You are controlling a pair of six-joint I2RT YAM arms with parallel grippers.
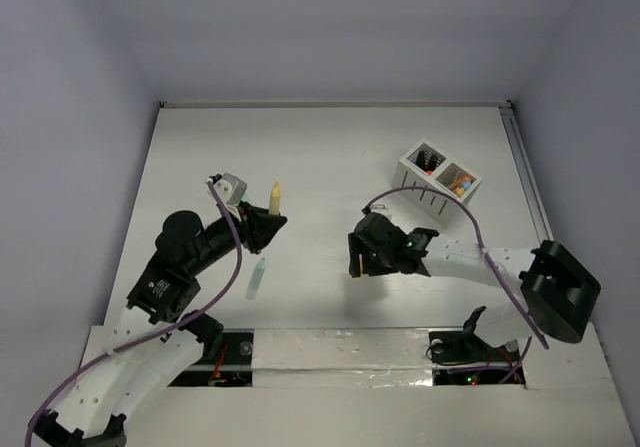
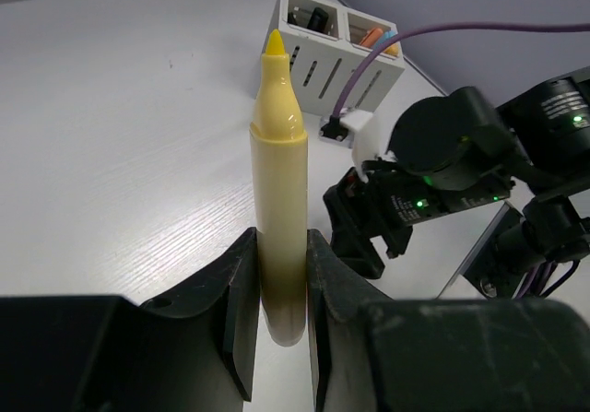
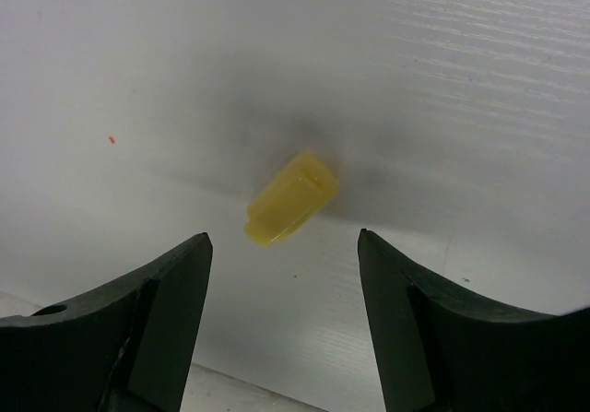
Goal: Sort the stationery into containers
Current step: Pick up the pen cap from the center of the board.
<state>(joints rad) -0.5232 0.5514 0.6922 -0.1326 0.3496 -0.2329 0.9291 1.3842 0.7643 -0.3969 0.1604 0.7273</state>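
My left gripper (image 1: 262,223) is shut on a pale yellow uncapped marker (image 1: 275,198), which sticks up tip first from the jaws. In the left wrist view the marker (image 2: 279,154) is pinched low on its body by the left gripper (image 2: 281,237). My right gripper (image 1: 355,257) is open and hovers over a small yellow cap (image 3: 290,198) that lies on the table just beyond its fingertips (image 3: 194,255). The white divided box (image 1: 412,177) stands at the back right, with black and orange items inside. A mint marker (image 1: 258,279) lies on the table below my left gripper.
In the left wrist view the box (image 2: 313,62) stands beyond the marker tip, and the right arm (image 2: 452,154) with its purple cable is close on the right. A table rail (image 1: 520,167) runs along the right edge.
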